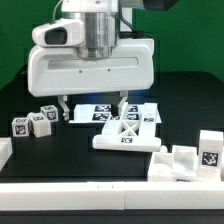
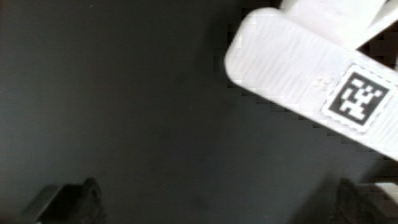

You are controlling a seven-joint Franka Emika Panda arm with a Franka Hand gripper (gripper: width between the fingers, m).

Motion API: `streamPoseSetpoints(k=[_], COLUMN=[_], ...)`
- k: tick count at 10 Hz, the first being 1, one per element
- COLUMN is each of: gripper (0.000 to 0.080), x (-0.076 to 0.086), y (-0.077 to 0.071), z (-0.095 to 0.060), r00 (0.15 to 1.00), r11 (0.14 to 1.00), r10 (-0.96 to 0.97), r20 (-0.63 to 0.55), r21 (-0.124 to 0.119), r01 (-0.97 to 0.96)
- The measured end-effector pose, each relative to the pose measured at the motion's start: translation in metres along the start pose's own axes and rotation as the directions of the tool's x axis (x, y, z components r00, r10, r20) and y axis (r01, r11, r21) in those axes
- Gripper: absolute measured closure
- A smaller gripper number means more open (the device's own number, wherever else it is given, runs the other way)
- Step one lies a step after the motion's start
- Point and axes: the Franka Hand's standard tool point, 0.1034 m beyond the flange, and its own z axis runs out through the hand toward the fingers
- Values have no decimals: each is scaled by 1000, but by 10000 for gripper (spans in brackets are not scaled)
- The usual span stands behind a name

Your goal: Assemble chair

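**Q:** What did you log as the risk at that point?

**A:** It started at the end effector [image 1: 93, 108]. It hung low over the tabletop [image 1: 60, 150], and the wrist view showed only bare dark surface between its fingers. I judged that a straight descent would close on nothing. One finger could also clip the marker board [image 1: 112, 113] lying close by. A nudge to the X-braced panel [image 1: 126, 136], near the finger on the exterior view's right, could skew it and spoil a later grasp.

**Q:** And the end effector itself?

**A:** Fingers wide apart, holding nothing, touching nothing I could see. In the wrist view, a ribbed white chair part [image 2: 294, 60] with a tag sat outside the fingers' span. I couldn't tell which piece it was. Further out were three small tagged blocks [image 1: 35, 122] on the exterior view's left and a tagged chair piece [image 1: 209, 152] on its right. All lay loose on the tabletop, chair not yet assembled.
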Motion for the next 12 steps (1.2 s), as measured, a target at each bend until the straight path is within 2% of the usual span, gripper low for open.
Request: streamPoseSetpoints(k=[1, 2, 3, 4, 5, 6, 7, 11, 12], gripper=[150, 150, 150, 150, 150, 150, 150, 150, 150], x=[-2, -9, -23, -30, -44, -52, -51, -59, -69], y=[3, 11, 15, 27, 43, 58, 58, 54, 60], z=[2, 12, 15, 13, 10, 3, 1, 8, 16], r00=[1000, 999, 982, 962, 930, 892, 865, 732, 679], r11=[1000, 1000, 998, 997, 997, 999, 999, 998, 998], r10=[-2, -1, -1, -32, -42, -24, 2, -21, -49], r20=[6, 53, 188, 272, 364, 452, 502, 681, 733], r21=[0, 8, 62, 70, 70, 50, 42, 57, 55], r01=[2, 1, -11, 13, 18, 1, -27, -24, 13])
